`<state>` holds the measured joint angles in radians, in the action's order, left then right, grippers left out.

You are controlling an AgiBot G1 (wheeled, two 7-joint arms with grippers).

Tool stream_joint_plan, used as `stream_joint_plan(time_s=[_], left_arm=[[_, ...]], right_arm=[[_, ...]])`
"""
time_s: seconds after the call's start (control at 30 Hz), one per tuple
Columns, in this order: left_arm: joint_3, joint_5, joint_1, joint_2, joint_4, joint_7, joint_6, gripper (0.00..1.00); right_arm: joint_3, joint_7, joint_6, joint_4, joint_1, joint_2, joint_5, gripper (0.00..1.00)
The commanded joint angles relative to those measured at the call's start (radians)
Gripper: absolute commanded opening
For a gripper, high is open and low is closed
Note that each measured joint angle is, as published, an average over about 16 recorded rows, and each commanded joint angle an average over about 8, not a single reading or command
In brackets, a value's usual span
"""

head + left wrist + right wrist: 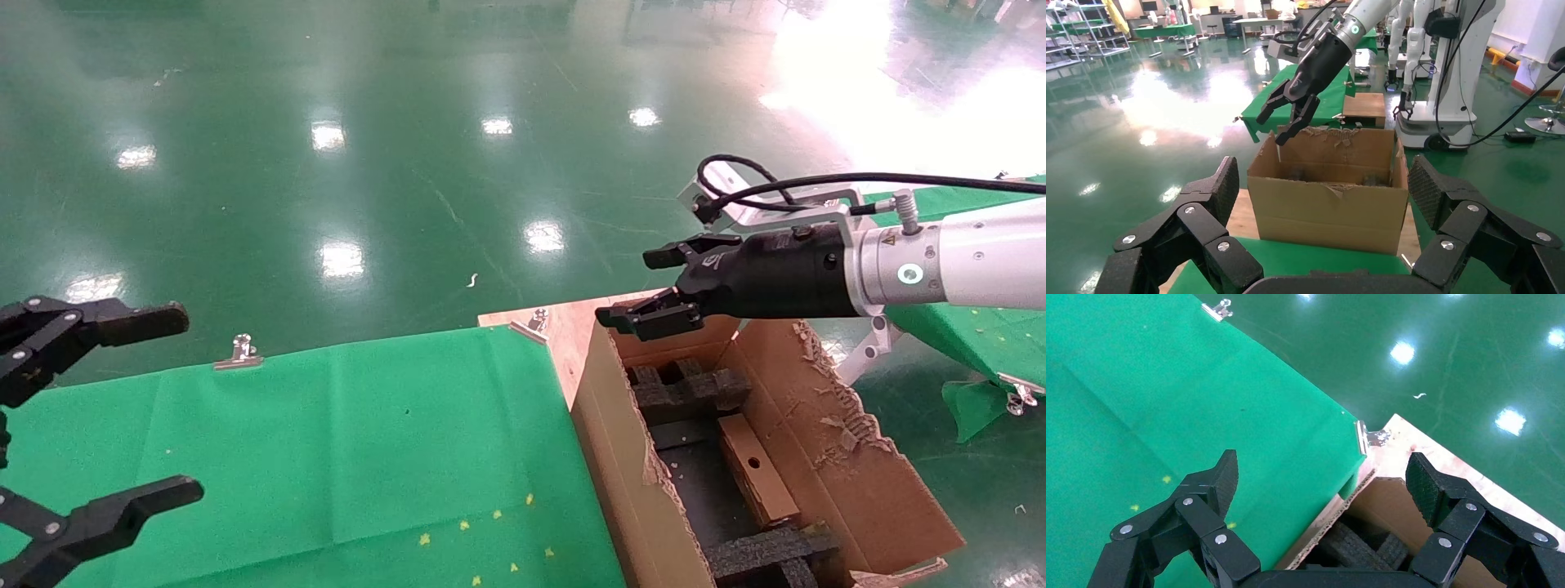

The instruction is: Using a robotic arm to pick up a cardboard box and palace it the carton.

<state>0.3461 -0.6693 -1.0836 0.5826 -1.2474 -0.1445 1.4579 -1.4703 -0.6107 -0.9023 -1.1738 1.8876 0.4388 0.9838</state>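
The small brown cardboard box [756, 469] lies inside the large carton [866, 482], leaning on its right wall between black foam inserts [686, 388]. My right gripper [654, 290], on the white robotic arm [972, 265], hovers open and empty above the carton's far left corner. It also shows in the left wrist view [1288, 119] above the carton [1330, 208]. In the right wrist view its fingers [1214, 484] spread over the carton's edge [1324, 530] and foam [1355, 548]. My left gripper [122, 408] is open and empty at the far left over the green cloth.
The green cloth [343, 441] covers the table left of the carton, held by metal clips [239, 353]. A bare wooden corner [564, 322] shows behind the carton. Another green-covered table [972, 327] stands to the right. Glossy green floor lies beyond.
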Motion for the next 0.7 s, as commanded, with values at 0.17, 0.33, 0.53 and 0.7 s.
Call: stream_joint_plan(time_s=[0.17, 0.33, 0.53, 0.7], left_arm=[[0.000, 0.000, 0.000, 0.000, 0.000, 0.000, 0.000, 1.00], [0.000, 0.000, 0.000, 0.000, 0.000, 0.000, 0.000, 1.00], [0.000, 0.000, 0.000, 0.000, 0.000, 0.000, 0.000, 1.00], [0.000, 0.000, 0.000, 0.000, 0.000, 0.000, 0.000, 1.00]], right_arm=[[0.029, 0.004, -0.010, 0.005, -0.024, 0.005, 0.000, 1.00], [0.115, 0.035, -0.054, -0.003, -0.083, 0.017, -0.019, 1.00], [0.235, 0.078, -0.114, -0.015, -0.164, 0.034, -0.045, 1.00], [0.336, 0.115, -0.165, -0.025, -0.232, 0.049, -0.067, 1.00]])
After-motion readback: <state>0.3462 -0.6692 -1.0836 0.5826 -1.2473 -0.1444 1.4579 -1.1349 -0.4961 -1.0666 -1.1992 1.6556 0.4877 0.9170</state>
